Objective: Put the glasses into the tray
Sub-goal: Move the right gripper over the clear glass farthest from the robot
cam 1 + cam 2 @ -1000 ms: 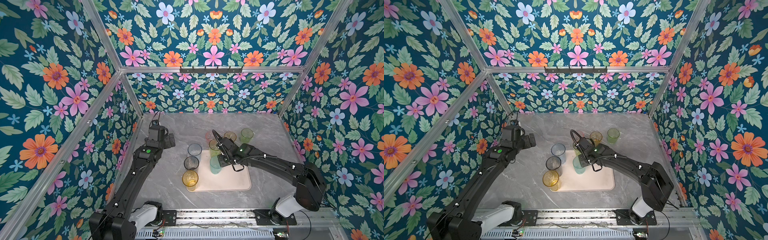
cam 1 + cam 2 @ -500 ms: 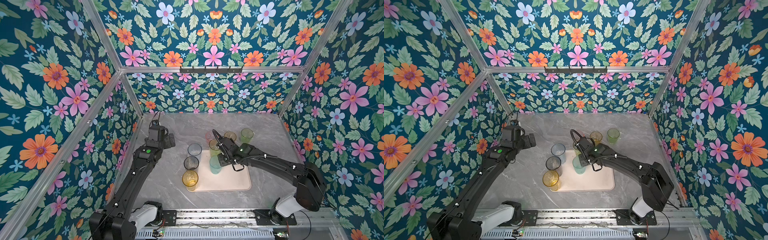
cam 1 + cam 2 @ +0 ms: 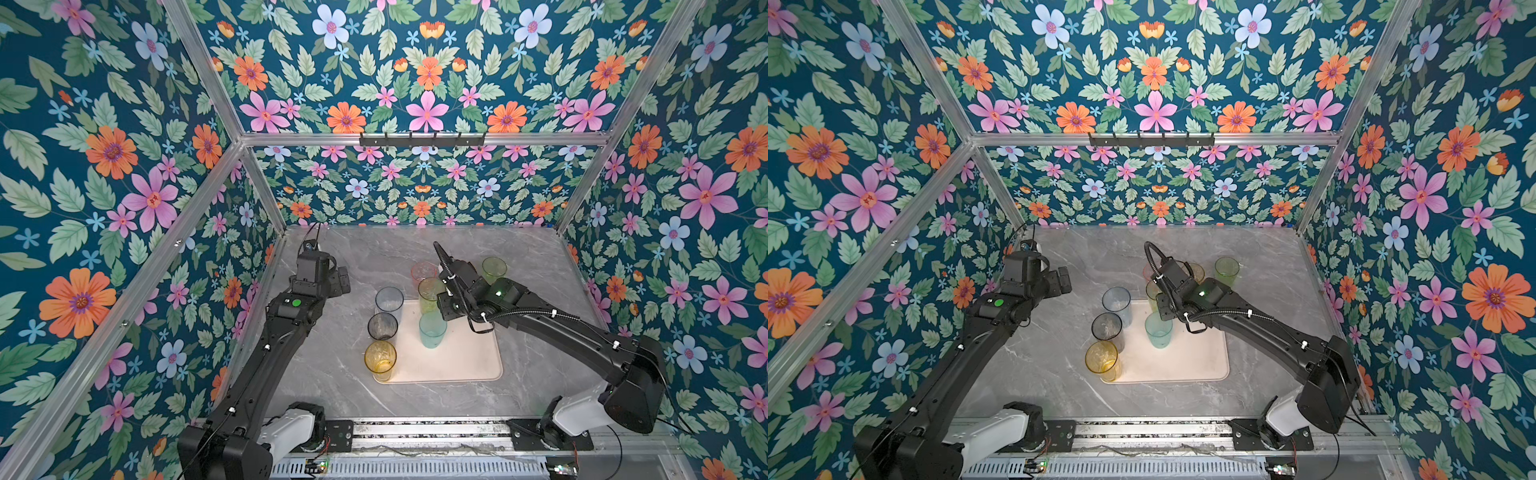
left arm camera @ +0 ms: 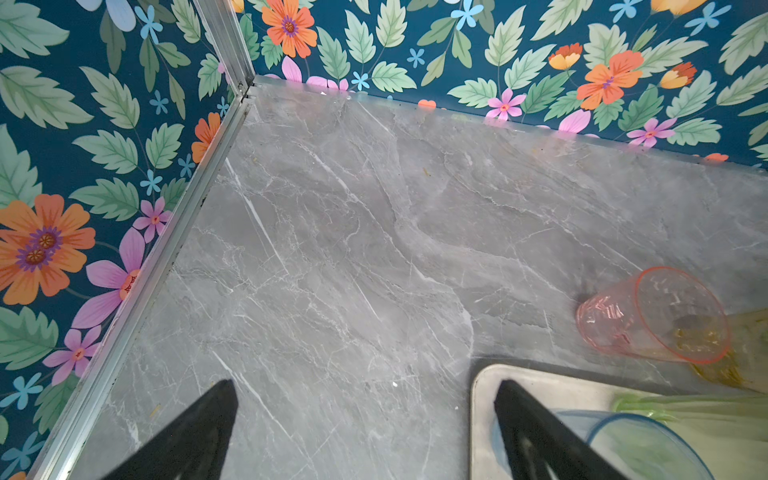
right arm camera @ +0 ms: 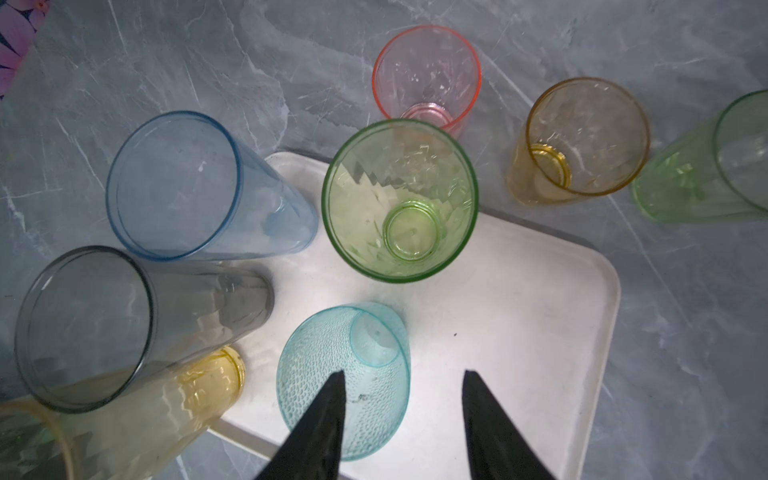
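Your right pincer (image 5: pixel 404 372) stands partly open and grips nothing. One finger (image 5: pixel 324 419) overlaps the mouth of the teal glass (image 5: pixel 316 353) and the other hangs over bare tray (image 5: pixel 519 332) just right of it; you cannot tell whether the first dips inside the rim. The teal glass stands upright, long axis vertical and mouth up, near the middle of the tray. Just beyond it the tall green glass (image 5: pixel 399 199) stands upright at the tray's far edge. The blue glass (image 5: pixel 174 183), grey glass (image 5: pixel 83 324) and yellow glass (image 5: pixel 187 395) line the left edge, all mouth up, with bases so close to the rim that inside or on it is hard to judge. The tray's right half and near side lie bare. On the worktop (image 3: pixel 365 257) past the far edge stand the pink glass (image 5: pixel 428 70), amber glass (image 5: pixel 586 137) and short green glass (image 5: pixel 706 178). In a top view the right arm (image 3: pixel 540 316) hides most of the amber one. Your left pincer (image 4: pixel 366 382) is spread wide and empty over the worktop's far left, by the tray's far-left corner, where its wrist view cuts off the blue glass.
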`<control>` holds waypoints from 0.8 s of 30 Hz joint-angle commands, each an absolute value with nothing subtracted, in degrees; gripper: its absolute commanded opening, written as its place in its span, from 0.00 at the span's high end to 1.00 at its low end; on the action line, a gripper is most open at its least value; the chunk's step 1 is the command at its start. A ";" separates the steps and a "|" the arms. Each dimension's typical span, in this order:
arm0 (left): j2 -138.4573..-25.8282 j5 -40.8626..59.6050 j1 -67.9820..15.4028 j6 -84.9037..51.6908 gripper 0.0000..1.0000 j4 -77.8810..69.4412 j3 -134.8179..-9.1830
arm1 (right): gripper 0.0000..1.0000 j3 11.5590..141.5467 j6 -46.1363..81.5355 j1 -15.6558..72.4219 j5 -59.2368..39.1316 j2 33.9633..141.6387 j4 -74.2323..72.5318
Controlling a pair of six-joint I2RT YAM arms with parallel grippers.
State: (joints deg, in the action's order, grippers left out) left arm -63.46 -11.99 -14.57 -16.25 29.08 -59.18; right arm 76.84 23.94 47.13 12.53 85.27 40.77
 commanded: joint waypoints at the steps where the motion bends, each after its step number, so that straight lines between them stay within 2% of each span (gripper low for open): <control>1: -63.37 -12.29 -14.51 -16.36 0.01 28.12 -59.43 | 0.52 80.27 24.01 46.13 18.38 86.48 42.02; 6: -63.21 -12.48 -14.50 -16.44 0.01 28.12 -59.24 | 0.52 87.26 24.51 41.91 20.74 88.85 45.08; 24: -63.41 -12.85 -14.50 -16.33 0.01 28.20 -59.24 | 0.47 102.31 21.98 22.46 16.81 94.02 53.45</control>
State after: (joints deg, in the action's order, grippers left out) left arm -63.44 -12.23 -14.48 -16.43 29.08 -59.18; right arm 101.01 23.33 23.99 17.50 93.25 51.09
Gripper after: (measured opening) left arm 0.995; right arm 0.526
